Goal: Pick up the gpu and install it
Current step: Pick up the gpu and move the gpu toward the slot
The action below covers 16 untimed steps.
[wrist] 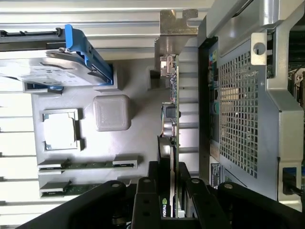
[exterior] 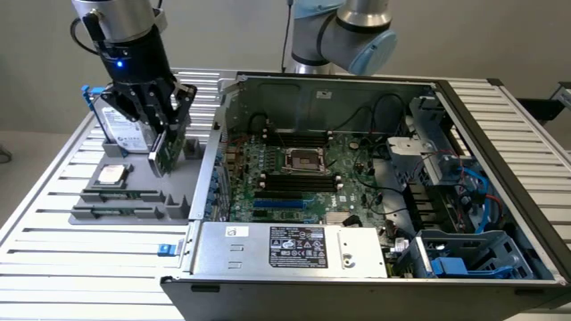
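Gripper [wrist: 171,193] with narrow jaws gripped the gpu [wrist: 172,119] edge-on over the gray tray [exterior: 174,184], nine o'clock of the open case [exterior: 339,79]; installing it was left.

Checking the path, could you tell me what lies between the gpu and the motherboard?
In the exterior view, the case's metal wall stands between the gpu, held in the gripper, and the motherboard.
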Tool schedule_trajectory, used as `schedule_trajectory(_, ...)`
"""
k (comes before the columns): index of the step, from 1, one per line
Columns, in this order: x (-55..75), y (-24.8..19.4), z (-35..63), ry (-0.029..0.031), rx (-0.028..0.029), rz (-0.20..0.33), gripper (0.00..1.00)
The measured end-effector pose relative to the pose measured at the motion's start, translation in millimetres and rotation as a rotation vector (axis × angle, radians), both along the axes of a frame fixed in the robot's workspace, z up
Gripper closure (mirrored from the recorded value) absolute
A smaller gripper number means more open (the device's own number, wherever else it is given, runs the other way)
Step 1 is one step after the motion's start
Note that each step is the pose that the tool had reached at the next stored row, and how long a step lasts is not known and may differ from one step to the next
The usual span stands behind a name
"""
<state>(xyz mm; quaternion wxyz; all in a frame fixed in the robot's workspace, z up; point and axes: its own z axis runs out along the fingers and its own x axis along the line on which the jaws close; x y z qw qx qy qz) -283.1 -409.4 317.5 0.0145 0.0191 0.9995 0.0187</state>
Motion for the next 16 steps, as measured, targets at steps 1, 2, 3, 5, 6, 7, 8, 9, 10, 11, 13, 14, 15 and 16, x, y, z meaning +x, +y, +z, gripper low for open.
schedule_trajectory(1, 0.0, 0.0, 4.9, 0.0, 0.0001, 0.0, 0.73)
schedule_trajectory(2, 0.0, -0.1, 9.4, 0.0003, 0.0, 0.0, 0.73)
schedule_trajectory(3, 0.0, -0.1, 13.8, 0.0002, 0.0002, 0.0, 0.73)
schedule_trajectory(5, 0.0, -0.1, 22.9, 0.0006, 0.0, 0.0, 0.73)
schedule_trajectory(6, 0.0, -0.2, 27.4, 0.0006, 0.0001, 0.0, 0.73)
schedule_trajectory(7, 0.0, -0.2, 32.1, 0.0008, 0.0, 0.0, 0.73)
schedule_trajectory(8, 0.0, -0.4, 36.7, 0.001, 0.0, 0.0, 0.73)
schedule_trajectory(9, 0.0, -0.5, 41.1, 0.0011, 0.0, 0.0, 0.73)
schedule_trajectory(10, 0.0, -0.7, 45.6, 0.0015, 0.0, 0.0, 0.73)
schedule_trajectory(11, 0.2, -1.2, 50.1, 0.0018, 0.0001, 0.0, 0.73)
schedule_trajectory(13, 0.5, -2.1, 59.5, 0.0029, 0.0, 0.0, 0.73)
schedule_trajectory(14, 0.7, -2.6, 64.0, 0.0034, 0.0001, 0.0, 0.73)
schedule_trajectory(15, 0.9, -3.2, 68.5, 0.0039, 0.0, 0.0, 0.73)
schedule_trajectory(16, 1.2, -3.7, 73.0, 0.0045, 0.0001, 0.0, 0.73)
